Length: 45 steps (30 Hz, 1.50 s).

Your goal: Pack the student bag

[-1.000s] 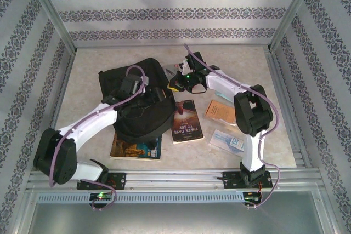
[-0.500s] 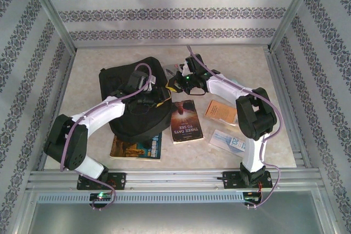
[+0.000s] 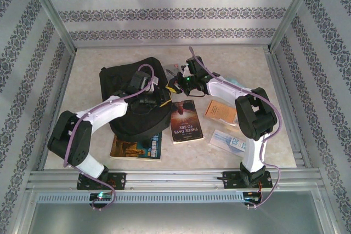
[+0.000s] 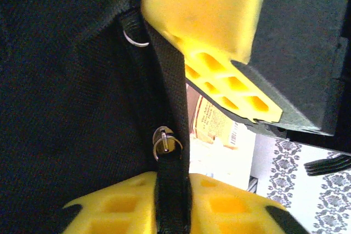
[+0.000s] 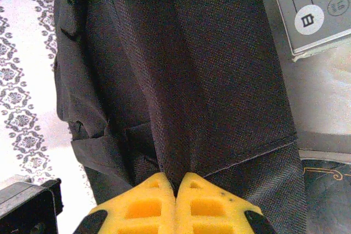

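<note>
Ok so starting at the near edge: a paperback with an orange and blue cover lies flat with its far edge tucked under the bag. Over on the right there's a pale blue and white booklet, well apart from it. A bit further back a dark paperback with white title lettering sits just beside the bag's right side, and a small orange book lies near the right arm's elbow. All four are out on the beige tabletop, not in the bag.

The student bag, a large black soft fabric backpack, lies slumped left of centre. The left arm reaches straight across it and covers its middle in the top view.

The left gripper is down on the bag's right side. In its wrist view the yellow fingers have a gap between them, with a black webbing strap and its metal ring running through. Honestly can't tell if it's actually pinching the strap.

The right gripper is at the bag's far right edge, its jaws pressed tight together on a fold of the black fabric. A flat grey item with a printed label lies just beside the bag there.
</note>
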### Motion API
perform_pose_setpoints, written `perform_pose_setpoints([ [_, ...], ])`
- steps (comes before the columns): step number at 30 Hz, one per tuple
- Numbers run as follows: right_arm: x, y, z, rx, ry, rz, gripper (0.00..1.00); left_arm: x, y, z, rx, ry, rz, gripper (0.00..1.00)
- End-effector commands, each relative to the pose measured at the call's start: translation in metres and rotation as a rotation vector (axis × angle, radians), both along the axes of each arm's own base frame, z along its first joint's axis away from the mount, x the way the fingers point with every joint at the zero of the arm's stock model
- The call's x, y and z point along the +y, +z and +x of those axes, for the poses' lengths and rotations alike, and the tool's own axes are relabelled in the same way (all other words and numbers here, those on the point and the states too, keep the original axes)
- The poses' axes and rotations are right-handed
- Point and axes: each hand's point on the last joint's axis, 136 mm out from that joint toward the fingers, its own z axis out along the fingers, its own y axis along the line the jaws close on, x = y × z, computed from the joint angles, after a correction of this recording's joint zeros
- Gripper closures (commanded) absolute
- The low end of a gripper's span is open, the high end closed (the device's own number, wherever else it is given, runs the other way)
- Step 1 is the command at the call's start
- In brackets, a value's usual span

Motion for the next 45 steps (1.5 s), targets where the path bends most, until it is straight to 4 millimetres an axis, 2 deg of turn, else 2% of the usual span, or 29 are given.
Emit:
perform_pose_setpoints([
  [1, 0.005, 0.037, -0.001, -0.092, 0.004, 0.049, 1.00, -0.007, 0.001, -0.001, -0.017, -0.025, -0.023, 0.87],
  [6, -0.004, 0.035, -0.001, -0.105, -0.008, 0.017, 1.00, -0.001, 0.004, -0.007, -0.030, -0.024, -0.012, 1.00],
  [17, -0.024, 0.034, 0.011, -0.141, -0.038, -0.045, 1.00, 0.011, 0.007, -0.039, -0.027, -0.098, -0.004, 1.00],
  [24, -0.020, 0.032, 0.013, -0.156, -0.011, -0.057, 1.00, 0.011, 0.014, -0.054, -0.052, -0.155, -0.032, 1.00],
  [29, -0.013, 0.029, 0.010, -0.156, 0.012, -0.055, 1.00, 0.006, 0.021, -0.049, -0.075, -0.145, -0.091, 0.95],
  [37, -0.009, 0.026, 0.005, -0.149, 0.028, -0.043, 1.00, -0.003, 0.021, -0.039, -0.054, -0.119, -0.194, 0.85],
  [42, -0.008, 0.023, 0.003, -0.142, 0.033, -0.041, 1.00, -0.005, 0.021, -0.037, -0.053, -0.113, -0.226, 0.85],
  [45, -0.008, 0.021, 0.002, -0.136, 0.034, -0.040, 1.00, -0.006, 0.024, -0.036, -0.059, -0.115, -0.242, 0.80],
])
